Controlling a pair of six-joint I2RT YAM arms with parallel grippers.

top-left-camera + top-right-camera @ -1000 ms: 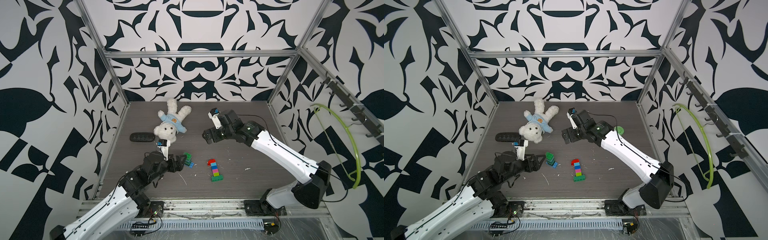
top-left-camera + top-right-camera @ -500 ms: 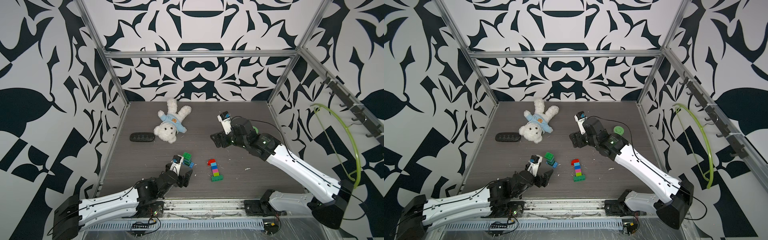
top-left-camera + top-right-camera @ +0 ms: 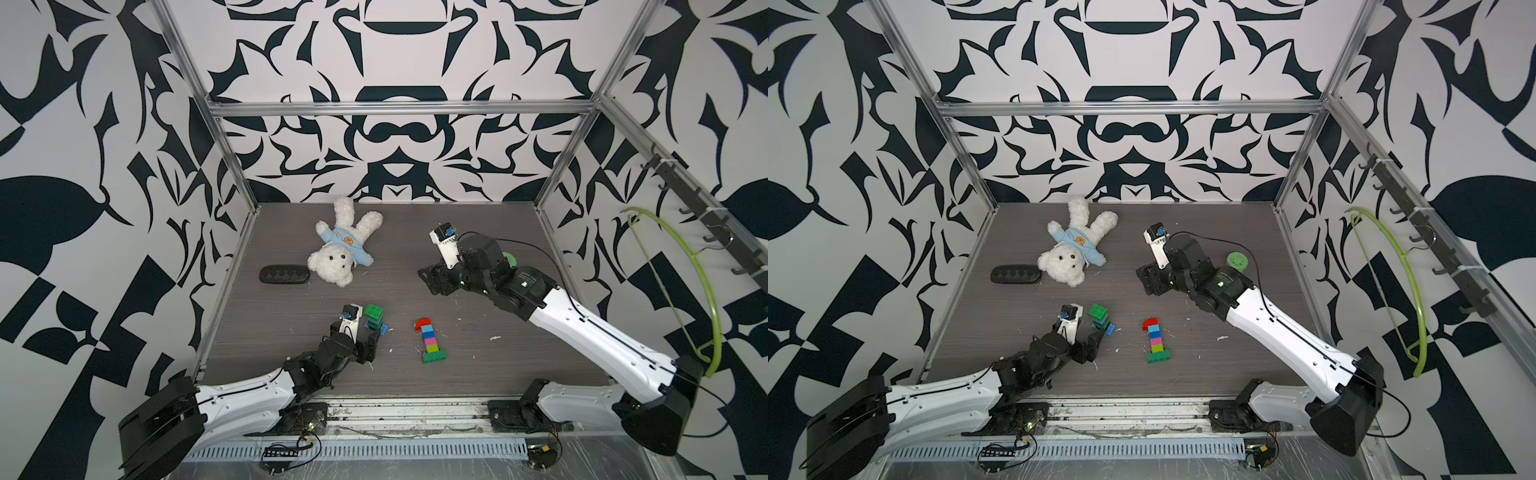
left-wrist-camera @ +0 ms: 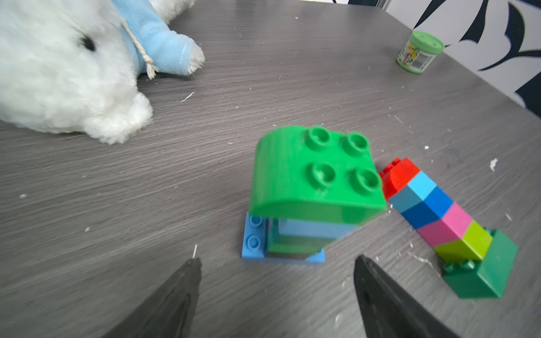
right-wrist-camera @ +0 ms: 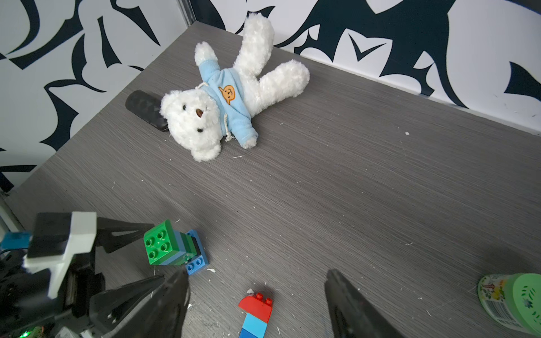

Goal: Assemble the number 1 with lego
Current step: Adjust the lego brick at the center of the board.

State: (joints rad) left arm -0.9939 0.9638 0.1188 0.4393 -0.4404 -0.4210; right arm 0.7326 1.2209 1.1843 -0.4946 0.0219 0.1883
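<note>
The lego number 1 lies flat on the table: red cap, light blue, blue, pink, lime, with a green base brick; it also shows as the lego 1. To its left stands a small lego stack with a green curved brick on top and a blue plate below. My left gripper is open and low, its tips just short of that stack. My right gripper hangs open and empty behind the 1.
A white teddy bear in a blue shirt lies at the back left, with a black case beside its head. A green-lidded jar stands at the right, behind my right arm. Walls enclose three sides.
My left arm has dropped low and drawn back slightly from the small stack. My right gripper has barely moved, with its jaws a little narrower. The bricks have not moved.
</note>
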